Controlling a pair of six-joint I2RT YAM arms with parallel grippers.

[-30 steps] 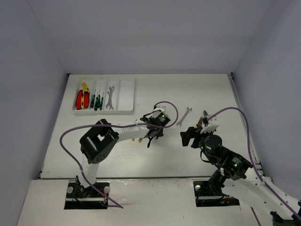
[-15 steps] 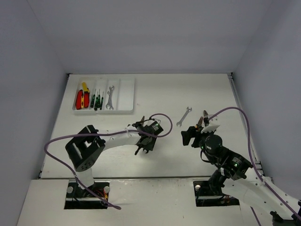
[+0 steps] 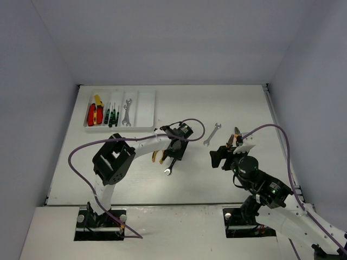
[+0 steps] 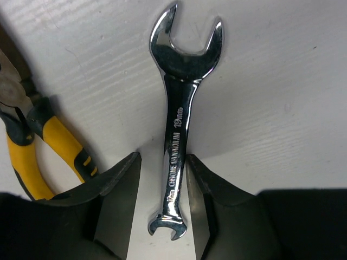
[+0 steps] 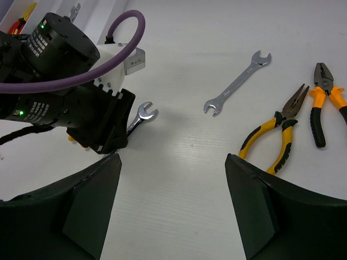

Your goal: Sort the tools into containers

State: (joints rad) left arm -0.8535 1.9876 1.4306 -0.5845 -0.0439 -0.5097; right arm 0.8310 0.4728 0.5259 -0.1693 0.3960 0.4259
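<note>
- Surface: white matt table top (image 3: 195, 179) with a fine linear grain; plain pale grey walls (image 3: 162, 43) closed it in on three sides.
- Shallow white four-compartment plastic tray (image 3: 146, 108) at the far left corner. It held red and yellow utility knives (image 3: 95, 114) in the leftmost compartment, green-handled screwdrivers (image 3: 111, 115) in the next, and a small silver wrench (image 3: 127, 112) in the third.
- Polished silver open-ended wrench (image 4: 176, 124), flat on the table left of centre; shank stamped "CHROME VANADIUM" and "19mm".
- Left gripper (image 4: 162, 158): fingers parted astride that shank, with a gap showing on one side — not pinching.
- Yellow-handled pliers (image 4: 32, 141) lay just beside it.
- Right gripper (image 5: 172, 160): fingers spread wide over bare table.
- Loose at the right: slim silver spanner (image 5: 237, 83), yellow-and-black long-nose pliers (image 5: 274, 135) and orange-handled combination pliers (image 5: 325, 103).
</note>
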